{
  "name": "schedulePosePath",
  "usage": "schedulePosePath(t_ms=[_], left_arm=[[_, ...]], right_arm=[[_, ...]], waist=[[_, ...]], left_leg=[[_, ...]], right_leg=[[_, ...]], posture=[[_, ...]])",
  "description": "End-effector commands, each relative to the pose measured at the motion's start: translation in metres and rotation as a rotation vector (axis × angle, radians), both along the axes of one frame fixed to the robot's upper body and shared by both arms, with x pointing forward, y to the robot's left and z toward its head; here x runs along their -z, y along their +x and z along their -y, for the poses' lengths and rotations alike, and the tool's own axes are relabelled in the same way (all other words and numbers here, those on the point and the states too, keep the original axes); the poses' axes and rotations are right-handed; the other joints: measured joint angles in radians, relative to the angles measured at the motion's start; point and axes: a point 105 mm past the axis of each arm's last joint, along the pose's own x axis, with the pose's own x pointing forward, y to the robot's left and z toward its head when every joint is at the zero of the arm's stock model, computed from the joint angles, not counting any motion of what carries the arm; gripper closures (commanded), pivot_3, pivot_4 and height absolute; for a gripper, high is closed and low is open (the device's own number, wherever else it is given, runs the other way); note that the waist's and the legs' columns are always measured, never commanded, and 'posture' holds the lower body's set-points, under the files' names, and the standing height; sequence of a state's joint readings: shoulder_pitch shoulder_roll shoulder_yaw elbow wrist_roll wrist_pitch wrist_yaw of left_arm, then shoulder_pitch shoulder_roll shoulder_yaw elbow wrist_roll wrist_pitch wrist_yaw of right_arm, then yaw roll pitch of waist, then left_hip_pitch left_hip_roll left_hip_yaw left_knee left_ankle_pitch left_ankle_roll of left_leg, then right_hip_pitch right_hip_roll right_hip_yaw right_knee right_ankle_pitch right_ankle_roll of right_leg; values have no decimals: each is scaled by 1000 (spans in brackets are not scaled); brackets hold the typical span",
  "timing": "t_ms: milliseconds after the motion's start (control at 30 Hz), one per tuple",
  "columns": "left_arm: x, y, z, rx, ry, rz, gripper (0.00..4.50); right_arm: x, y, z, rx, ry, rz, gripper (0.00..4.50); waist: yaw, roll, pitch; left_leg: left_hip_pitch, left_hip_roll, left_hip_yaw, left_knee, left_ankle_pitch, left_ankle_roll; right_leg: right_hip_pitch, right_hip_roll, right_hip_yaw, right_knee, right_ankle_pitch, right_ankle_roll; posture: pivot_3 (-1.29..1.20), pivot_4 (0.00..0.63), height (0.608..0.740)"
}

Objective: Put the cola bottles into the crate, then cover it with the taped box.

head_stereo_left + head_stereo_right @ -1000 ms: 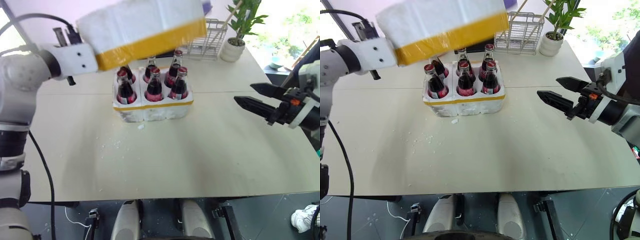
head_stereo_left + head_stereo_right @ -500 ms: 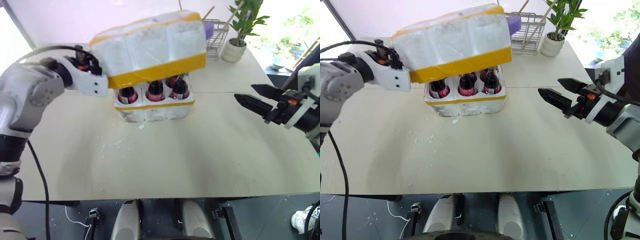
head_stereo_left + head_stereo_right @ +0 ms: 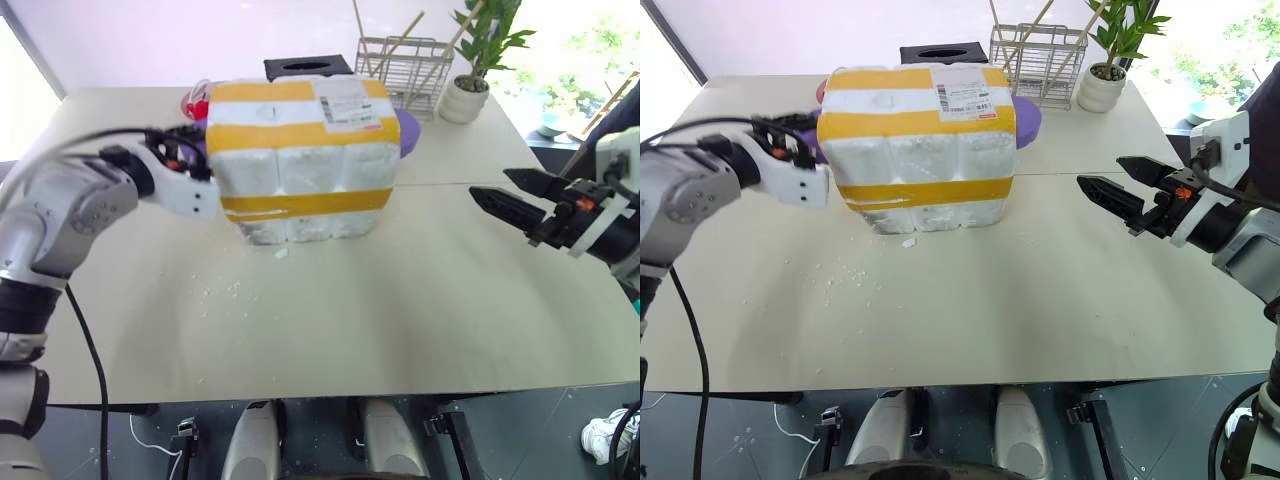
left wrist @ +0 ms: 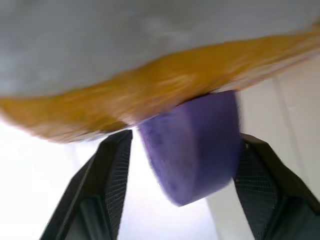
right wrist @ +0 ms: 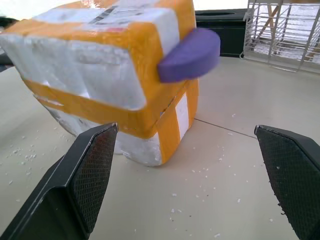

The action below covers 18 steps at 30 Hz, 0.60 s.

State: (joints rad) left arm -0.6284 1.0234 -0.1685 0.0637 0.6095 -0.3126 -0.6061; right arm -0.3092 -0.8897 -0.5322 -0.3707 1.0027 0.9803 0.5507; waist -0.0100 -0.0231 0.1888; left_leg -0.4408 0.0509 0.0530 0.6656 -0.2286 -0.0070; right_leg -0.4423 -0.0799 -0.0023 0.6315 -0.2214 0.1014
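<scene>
Left eye view: the taped box (image 3: pixel 300 150) sits down over the crate (image 3: pixel 305 228) on the table (image 3: pixel 400 300), hiding the bottles. The left gripper (image 3: pixel 205 178) is at the box's left side, jaws parted in its wrist view and gripping nothing. The right gripper (image 3: pixel 500 195) waits well apart, jaws wide. Withdrawing the left gripper straight sideways should avoid shifting the box.
</scene>
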Motion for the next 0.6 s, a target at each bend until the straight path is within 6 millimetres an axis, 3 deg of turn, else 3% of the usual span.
schedulePosePath(t_ms=[33,100,200,300,333,367,433,500,600], left_arm=[[-22,-14,-9,-1,-76,31,1690],[-21,-23,-14,9,-156,-14,1690],[-16,-41,-29,-34,-422,-179,1690],[-10,-78,-35,-26,-932,-625,1690],[-17,-88,-37,-24,-1144,-794,1690],[-40,-97,-40,66,-1331,-906,1690],[-71,-101,-54,155,-1598,-1045,1690],[-79,-103,-58,170,-1630,-1089,1690],[-73,-103,-57,124,-1580,-1123,1690]], right_arm=[[-10,-7,0,-16,-48,50,0],[-8,-9,1,-26,-66,45,0],[-8,-14,0,-54,-81,43,0],[-9,-19,-4,-98,-92,48,0],[-10,-19,-5,-111,-93,52,0],[-12,-20,-8,-131,-92,57,0],[-14,-20,-15,-180,-96,66,0],[-15,-20,-21,-221,-104,69,0],[-15,-21,-28,-274,-120,66,0]], waist=[[0,0,0],[-1,0,0],[-3,0,0],[-4,0,0],[-4,0,0],[-1,0,0],[6,-1,0],[-1,0,0],[-3,3,-1]], left_leg=[[0,0,0,0,0,0],[0,0,0,0,0,0],[1,0,0,0,0,0],[1,1,0,0,0,0],[1,1,0,0,0,0],[2,1,0,0,0,0],[1,1,-3,1,0,-1],[2,1,-5,2,1,-1],[16,-2,1,-2,-1,1]], right_leg=[[0,0,0,0,0,0],[0,-1,0,0,0,0],[0,-1,0,0,0,0],[0,-1,0,1,0,0],[0,-1,0,1,0,0],[0,-1,0,1,0,0],[2,0,-2,1,-1,-1],[4,1,-3,-1,-2,-3],[16,-3,0,-3,-5,-1]], posture=[[0,150,740],[0,150,740],[0,150,740],[0,150,740],[0,150,740],[0,150,740],[0,150,740],[0,150,740],[0,150,740]])
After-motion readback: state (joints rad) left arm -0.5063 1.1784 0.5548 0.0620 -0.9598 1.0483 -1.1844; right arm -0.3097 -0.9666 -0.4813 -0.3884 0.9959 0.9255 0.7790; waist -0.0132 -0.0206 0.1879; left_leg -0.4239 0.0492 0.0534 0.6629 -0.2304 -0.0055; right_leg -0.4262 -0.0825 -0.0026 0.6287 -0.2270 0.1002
